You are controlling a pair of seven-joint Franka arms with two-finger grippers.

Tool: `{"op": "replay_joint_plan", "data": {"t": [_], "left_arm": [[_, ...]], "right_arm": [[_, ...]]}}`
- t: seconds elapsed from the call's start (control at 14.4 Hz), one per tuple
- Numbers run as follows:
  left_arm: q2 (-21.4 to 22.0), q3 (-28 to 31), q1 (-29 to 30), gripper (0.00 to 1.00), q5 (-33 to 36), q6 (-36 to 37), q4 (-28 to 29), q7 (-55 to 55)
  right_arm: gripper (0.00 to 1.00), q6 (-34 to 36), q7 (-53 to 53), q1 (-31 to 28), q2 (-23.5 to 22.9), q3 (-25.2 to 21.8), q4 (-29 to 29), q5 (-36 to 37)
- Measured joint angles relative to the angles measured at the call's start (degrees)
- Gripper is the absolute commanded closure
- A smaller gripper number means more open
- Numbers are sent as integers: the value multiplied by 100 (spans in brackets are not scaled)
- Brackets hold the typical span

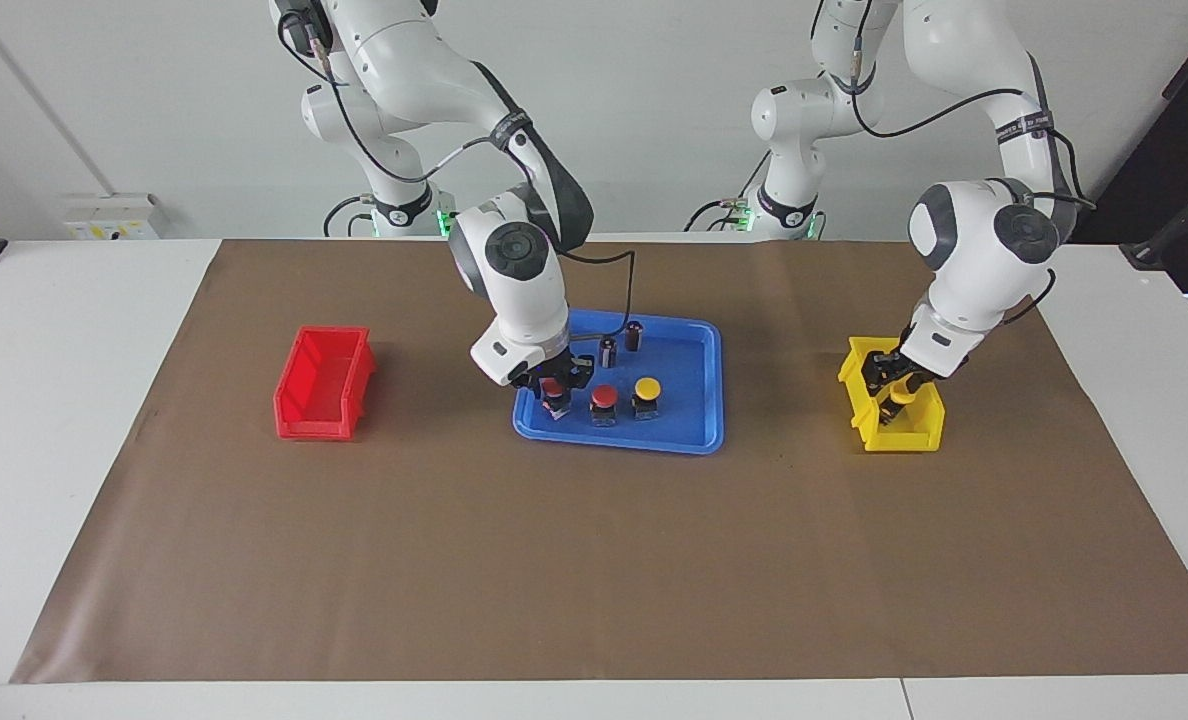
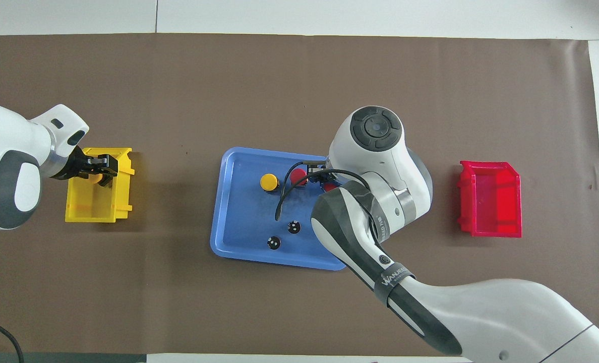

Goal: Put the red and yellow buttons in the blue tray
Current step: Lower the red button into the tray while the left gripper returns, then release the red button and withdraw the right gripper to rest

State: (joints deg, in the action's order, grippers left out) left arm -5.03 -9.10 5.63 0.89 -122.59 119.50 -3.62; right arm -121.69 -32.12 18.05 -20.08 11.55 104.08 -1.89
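Note:
The blue tray lies mid-table. In it stand a red button and a yellow button. A second red button stands beside them, toward the right arm's end. My right gripper is low around this one, and in the overhead view the arm hides most of it. Another yellow button lies tilted inside the yellow bin. My left gripper reaches down into the bin, still part open around that button.
Two dark capless cylinders stand in the tray, nearer to the robots than the buttons. A red bin sits at the right arm's end of the brown mat.

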Motion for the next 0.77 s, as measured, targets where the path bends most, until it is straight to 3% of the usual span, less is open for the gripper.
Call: {"op": "replay_joint_plan", "data": {"t": [0.21,0.42,0.77], "left_arm": [[0,22,45,32,0,-25,0,0],[0,25,156,31,0,-41,0,2],[-2,21,230,31,0,-132,38,6]], "right_arm": [[0,238,-1,-68,95,-31,-257,218],[0,1135,-1,-300,278,-63,-1072,403],[0,2645,779,-1248,762,-83,-2084,538]]}}
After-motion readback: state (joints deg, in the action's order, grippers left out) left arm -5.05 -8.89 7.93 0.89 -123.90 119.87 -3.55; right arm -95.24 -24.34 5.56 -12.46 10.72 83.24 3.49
